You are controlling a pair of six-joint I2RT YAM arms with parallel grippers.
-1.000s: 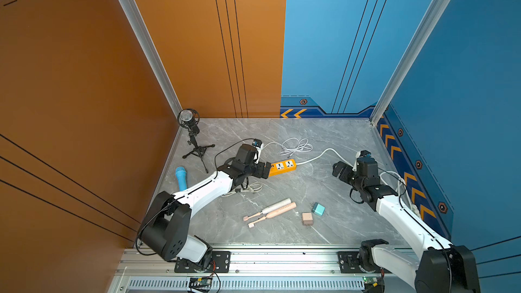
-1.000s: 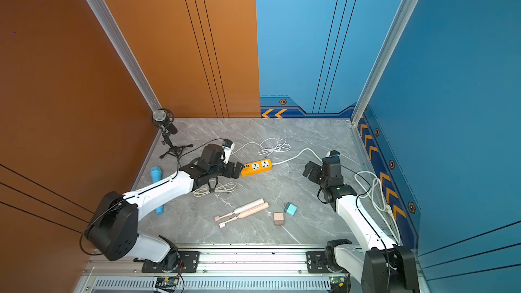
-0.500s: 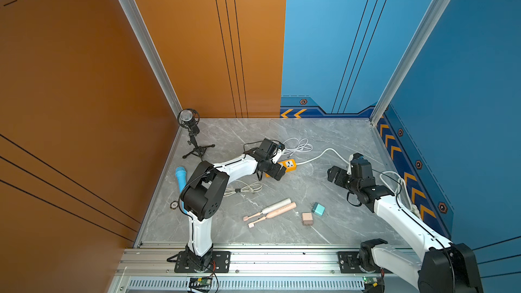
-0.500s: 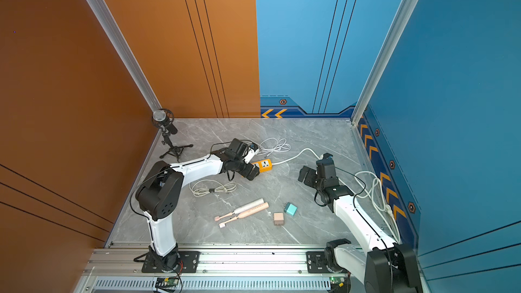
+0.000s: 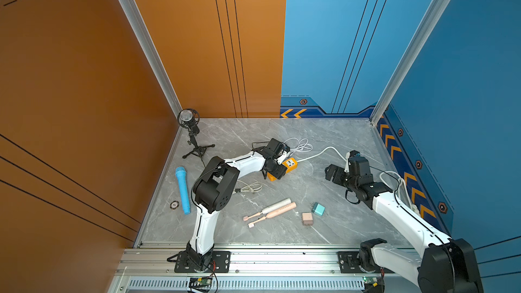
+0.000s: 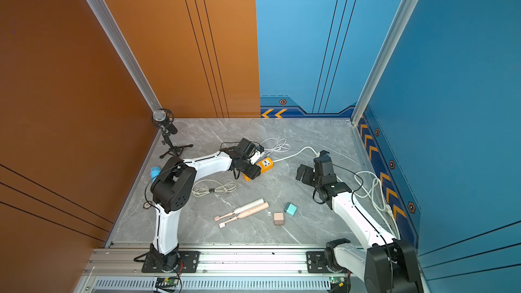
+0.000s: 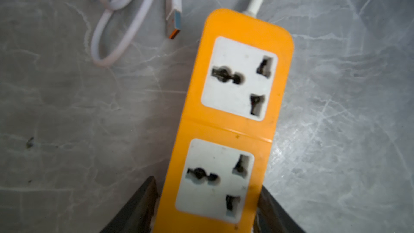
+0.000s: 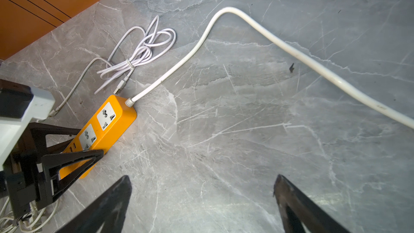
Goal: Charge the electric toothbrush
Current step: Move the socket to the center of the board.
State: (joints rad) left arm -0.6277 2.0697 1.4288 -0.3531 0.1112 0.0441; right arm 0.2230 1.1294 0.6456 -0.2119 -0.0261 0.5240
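Two electric toothbrushes, a white one [image 5: 275, 207] and a pink one [image 5: 277, 213], lie side by side near the table's front middle, away from both grippers. The orange power strip [image 5: 290, 163] [image 7: 235, 99] lies further back. My left gripper [image 5: 277, 170] [image 7: 207, 182] is at its near end, one finger against each long side, shut on it. My right gripper [image 5: 332, 171] [image 8: 202, 177] hovers open and holds nothing, to the right of the strip [image 8: 107, 119].
A teal adapter [image 5: 318, 209] and a pink adapter [image 5: 307, 218] lie right of the toothbrushes. A white USB cable [image 5: 301, 145] [image 7: 173, 16] lies behind the strip, a bundled cable [image 5: 251, 186] under the left arm. A blue microphone [image 5: 182, 190] and a tripod microphone [image 5: 191, 133] are at the left.
My left arm swung right to the power strip's near end and its jaws closed in on the strip. The right gripper moved a little left toward the table's middle, still open.
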